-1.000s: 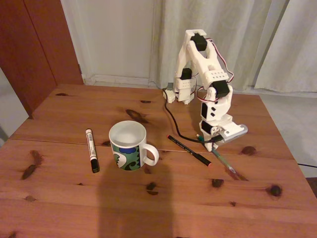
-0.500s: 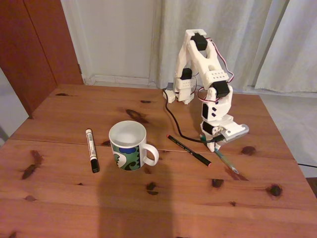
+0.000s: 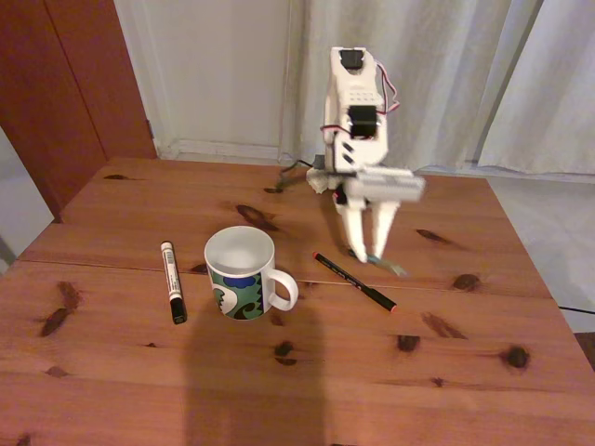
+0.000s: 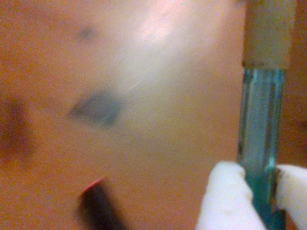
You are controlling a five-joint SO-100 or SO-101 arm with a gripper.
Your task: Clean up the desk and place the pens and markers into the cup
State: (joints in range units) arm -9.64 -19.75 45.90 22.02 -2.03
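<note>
So going left to right in the fixed view: the white marker (image 3: 172, 282) is lying on the desk (image 3: 112, 372) just left of the cup (image 3: 244, 275), black cap toward the camera, same spot as a second ago. The cup hasn't budged either and looks empty from here. Right of the cup's handle the black pen (image 3: 354, 282) lies at a slant, also where it was. The big change is the arm: a second ago it was bent low over the teal pen on the right side of the desk, and now it has swung up and back toward the middle, with the gripper (image 3: 370, 255) pointing down and the teal pen (image 3: 383, 264) lifted clean off the wood, its lower end poking out to the right below the fingers. It's pretty motion-blurred there. The wrist view confirms the hold: the two white fingertips (image 4: 225, 196) are pinched narrow on the teal pen (image 4: 259, 143), with the red tip of the black pen (image 4: 96, 203) blurry on the desk (image 4: 158, 158) below. So pickup one of three looks done, I'd say. What's left for this pen is carrying it left over the cup and dropping it in. Grip looks near one end, so it might swing a bit.
</note>
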